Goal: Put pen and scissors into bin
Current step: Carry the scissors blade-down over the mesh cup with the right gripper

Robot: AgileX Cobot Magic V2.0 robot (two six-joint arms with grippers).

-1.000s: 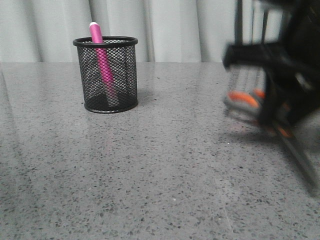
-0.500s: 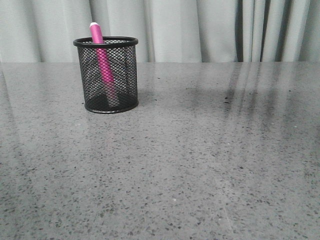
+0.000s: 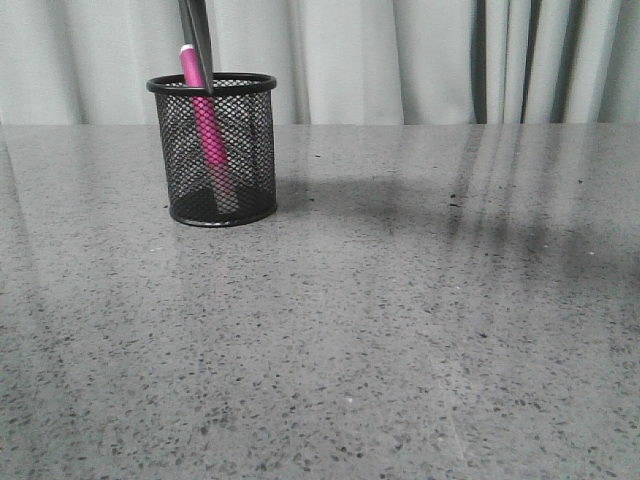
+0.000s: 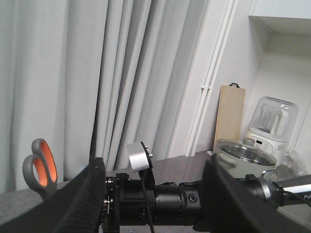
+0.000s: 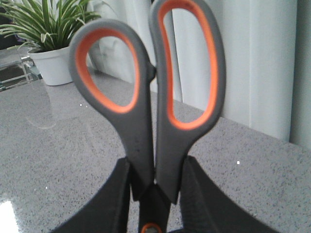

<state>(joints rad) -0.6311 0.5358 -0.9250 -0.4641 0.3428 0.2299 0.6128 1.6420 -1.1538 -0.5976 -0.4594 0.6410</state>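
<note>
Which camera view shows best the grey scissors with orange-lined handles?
The right wrist view: the grey scissors with orange-lined handles fill it, clamped between the jaws. The front view shows only dark blades entering the black mesh cup; the left wrist view, two distant handles.

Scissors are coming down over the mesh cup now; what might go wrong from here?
The scissors' blade tips sit right at the bin's rim beside the pen: they may catch the rim, tip the light cup, or jam against the pen. The right gripper clamps only the shank, so the scissors might pivot on release.
</note>
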